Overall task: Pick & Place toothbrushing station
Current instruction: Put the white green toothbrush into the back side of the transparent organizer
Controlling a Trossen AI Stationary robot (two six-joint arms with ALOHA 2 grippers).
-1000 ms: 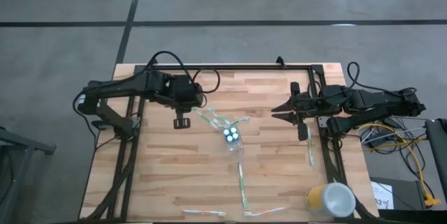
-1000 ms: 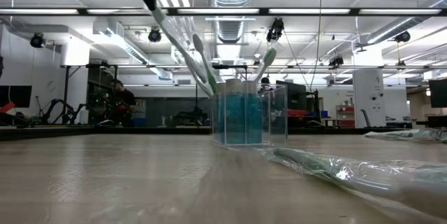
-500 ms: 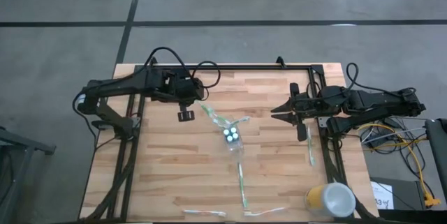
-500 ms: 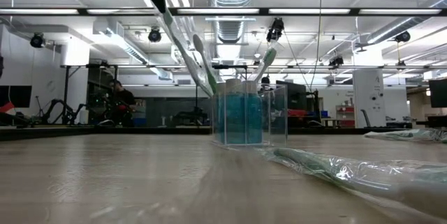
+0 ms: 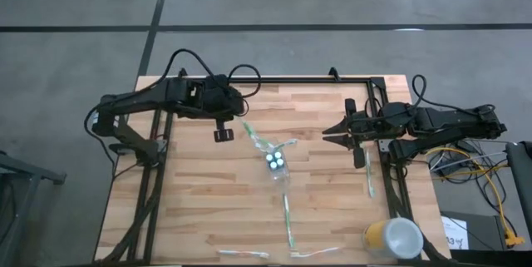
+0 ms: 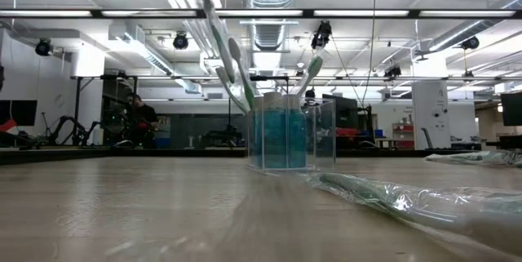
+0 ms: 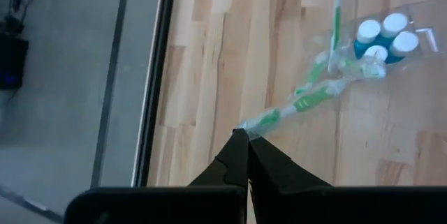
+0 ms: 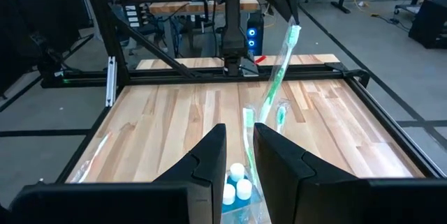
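- High view: the left gripper (image 5: 230, 108) is pinching the end of a brush (image 5: 257, 139) that is leaning out of the cup (image 5: 278, 165) at mid-table; the right gripper (image 5: 330, 134) is waiting near the right rail, fingers apart.
- Low view: the cup (image 6: 292, 135) is standing upright, holding tubes (image 6: 280, 138) and tilted brushes.
- Left wrist view: fingers (image 7: 235, 160) are shut on the brush's tip (image 7: 245, 123).
- Right wrist view: fingers (image 8: 211, 157) are hanging parted, empty, off to one side of the cup.

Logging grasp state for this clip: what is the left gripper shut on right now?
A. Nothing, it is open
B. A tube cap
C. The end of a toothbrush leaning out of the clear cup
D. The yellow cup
C: in the left wrist view the left gripper is pinched shut on the toothbrush, whose other end leans into the clear cup.
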